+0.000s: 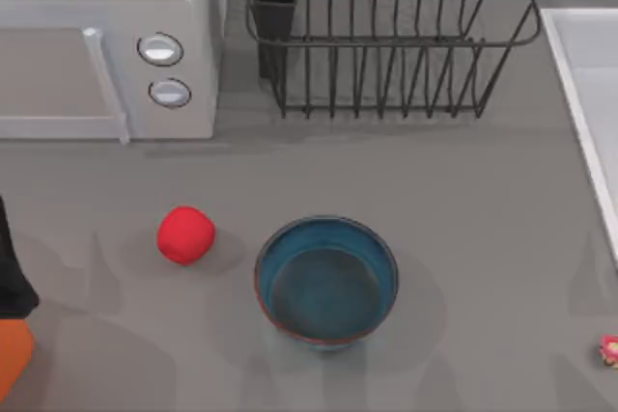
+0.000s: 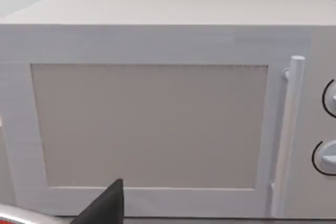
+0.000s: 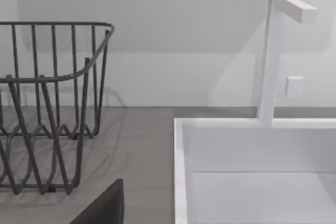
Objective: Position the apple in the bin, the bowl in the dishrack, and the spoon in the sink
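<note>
Matte bright-red apple. Teal-blue bowl, thin reddish-brown rim, darker inside. Black wire dishrack. Pale grey-white sink, white rim. Pink-red spoon, yellowish spot. White microwave. Plain grey tabletop.

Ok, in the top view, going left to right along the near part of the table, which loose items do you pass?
apple → bowl → spoon, which sits cut off at the right edge, below the sink.
</note>
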You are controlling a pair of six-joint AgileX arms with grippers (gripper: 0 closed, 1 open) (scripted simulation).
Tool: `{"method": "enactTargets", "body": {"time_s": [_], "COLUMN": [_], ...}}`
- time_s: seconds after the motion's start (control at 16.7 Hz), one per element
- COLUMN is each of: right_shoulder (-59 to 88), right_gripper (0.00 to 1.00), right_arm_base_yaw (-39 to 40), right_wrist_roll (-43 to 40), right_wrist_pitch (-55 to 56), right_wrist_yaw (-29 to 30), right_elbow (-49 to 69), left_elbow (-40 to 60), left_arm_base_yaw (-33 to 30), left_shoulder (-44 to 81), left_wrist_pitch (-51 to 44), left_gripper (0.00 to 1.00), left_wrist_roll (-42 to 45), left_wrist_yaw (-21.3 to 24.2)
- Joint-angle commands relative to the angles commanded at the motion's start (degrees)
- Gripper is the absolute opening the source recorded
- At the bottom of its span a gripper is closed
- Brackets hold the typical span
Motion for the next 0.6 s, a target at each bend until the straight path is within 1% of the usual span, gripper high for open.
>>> {"method": "enactTargets", "body": {"time_s": [0.18,0.3,0.42,0.6], "right_shoulder": [0.0,0.0,0.0,0.0], "right_gripper": [1.00,1.00,1.00,1.00], "right_arm_base_yaw": [0.0,0.0,0.0,0.0], "right_wrist_roll": [0.0,0.0,0.0,0.0], "right_wrist_pitch": [0.0,0.0,0.0,0.0], "right_wrist_yaw": [0.0,0.0,0.0,0.0], "right_elbow": [0.0,0.0,0.0,0.0], "left_elbow": [0.5,2.9,7.0,15.5], "left_arm_base_yaw": [-0.2,-0.9,-2.1,-4.6], "left_shoulder": [0.5,3.4,8.6,20.6], "left_wrist_pitch": [-0.3,-2.0,-5.0,-11.4], "left_gripper": [1.00,1.00,1.00,1.00], "left_wrist_roll": [0.0,0.2,0.5,1.0], "left_wrist_yaw": [0.0,0.1,0.1,0.1]}}
